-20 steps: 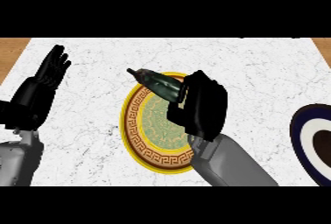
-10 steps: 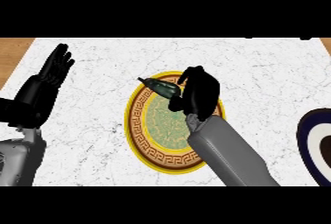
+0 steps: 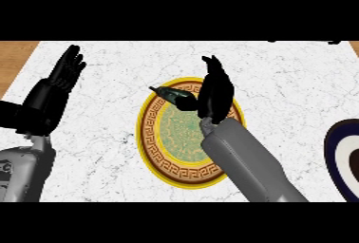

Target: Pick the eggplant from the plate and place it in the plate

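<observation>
We see our right hand (image 3: 214, 92) edge-on over the far part of the yellow plate (image 3: 142, 135), fingers straight and pointing up. The eggplant (image 3: 175, 97) lies just left of that hand, at its palm side, though we cannot tell whether they touch. Our left hand (image 3: 56, 92) rests open well to the left, fingers up, and a dark blue plate (image 3: 335, 137) sits off to the right.

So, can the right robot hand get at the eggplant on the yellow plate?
Probably yes: the right robot hand sits open beside the eggplant on the yellow plate, nothing between them.
</observation>
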